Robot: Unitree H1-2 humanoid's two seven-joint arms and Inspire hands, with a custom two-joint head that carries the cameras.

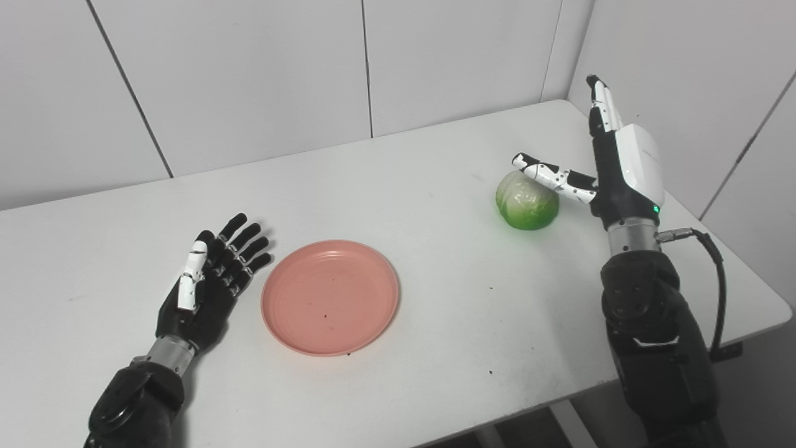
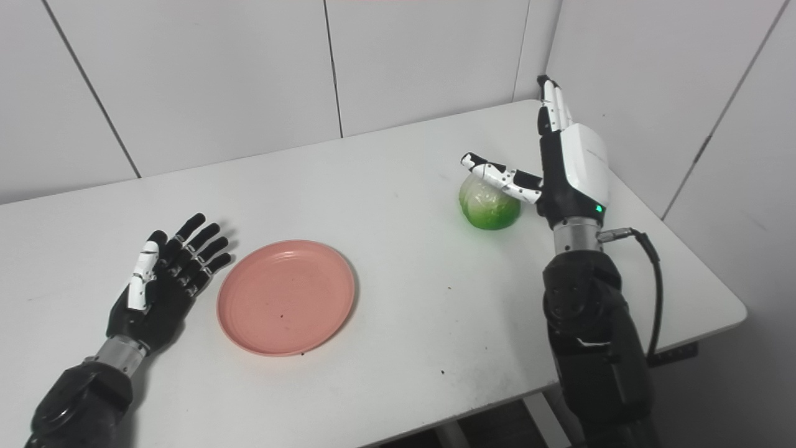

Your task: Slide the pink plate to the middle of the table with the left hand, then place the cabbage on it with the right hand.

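Left eye view: cabbage (image 1: 526, 201) sits on the table (image 1: 448, 298) just left of the spread, empty right hand (image 1: 612, 165), thumb over it; pink plate (image 1: 330, 297) lies just beside the splayed, empty left hand (image 1: 208, 283).

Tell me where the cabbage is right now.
The cabbage sits on the white table toward its far right, just left of the open right hand, whose thumb reaches over its top; the pink plate lies well to its left.

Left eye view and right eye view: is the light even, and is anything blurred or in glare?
Left eye view: soft even light, faint shadows beside the left hand and under the cabbage, all sharp. Right eye view: the same, no glare on the plate.
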